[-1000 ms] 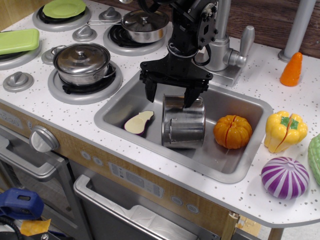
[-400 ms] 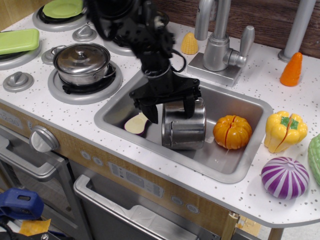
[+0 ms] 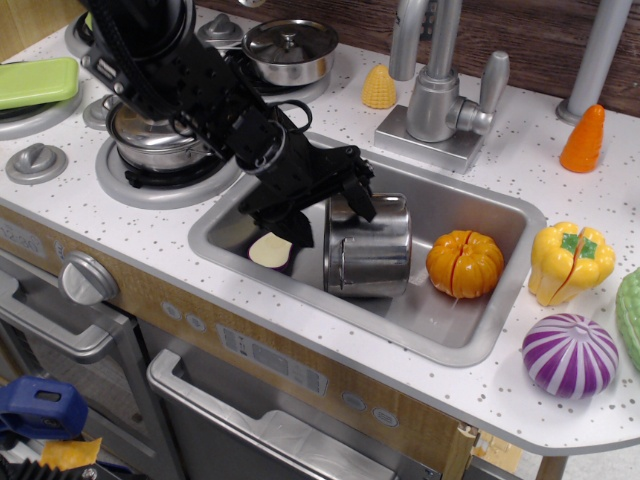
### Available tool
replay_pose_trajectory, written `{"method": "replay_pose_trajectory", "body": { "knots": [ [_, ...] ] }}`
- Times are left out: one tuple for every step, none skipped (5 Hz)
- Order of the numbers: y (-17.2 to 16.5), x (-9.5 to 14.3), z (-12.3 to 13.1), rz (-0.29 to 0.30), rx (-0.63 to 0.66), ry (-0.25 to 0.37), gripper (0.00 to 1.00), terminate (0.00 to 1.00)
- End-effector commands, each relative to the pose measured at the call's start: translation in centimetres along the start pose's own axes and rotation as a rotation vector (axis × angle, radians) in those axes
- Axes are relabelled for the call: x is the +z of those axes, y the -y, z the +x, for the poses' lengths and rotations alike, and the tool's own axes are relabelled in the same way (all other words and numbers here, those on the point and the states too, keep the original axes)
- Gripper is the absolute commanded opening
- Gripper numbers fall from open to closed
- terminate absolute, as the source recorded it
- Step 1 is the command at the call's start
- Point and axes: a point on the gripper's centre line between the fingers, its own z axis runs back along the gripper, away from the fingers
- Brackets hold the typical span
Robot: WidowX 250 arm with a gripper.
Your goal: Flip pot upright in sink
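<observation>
while the pot [image 3: 368,247] lies on its side in the sink [image 3: 470,330], the end effector [image 3: 325,205] touches it.

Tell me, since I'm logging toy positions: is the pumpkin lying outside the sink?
No, the pumpkin sits inside the sink, just right of the pot.

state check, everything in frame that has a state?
pot: on its side in the sink, lidless
gripper: open, at the pot's left rim
sink: dry, faucet off
eggplant half: cut face up, in sink
pumpkin: upright, right of pot
lidded pot: lid on, on burner
lidded pan: lid on, on burner
</observation>
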Motion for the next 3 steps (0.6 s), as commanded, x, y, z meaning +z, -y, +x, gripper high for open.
{"method": "replay_pose_trajectory", "body": {
  "knots": [
    [0.76,0.45,0.76,-0.092,-0.012,0.023,1.0,0.0],
    [0.78,0.12,0.55,-0.145,-0.003,0.035,1.0,0.0],
    [0.48,0.17,0.85,-0.234,0.028,0.022,1.0,0.0]
  ]
}}
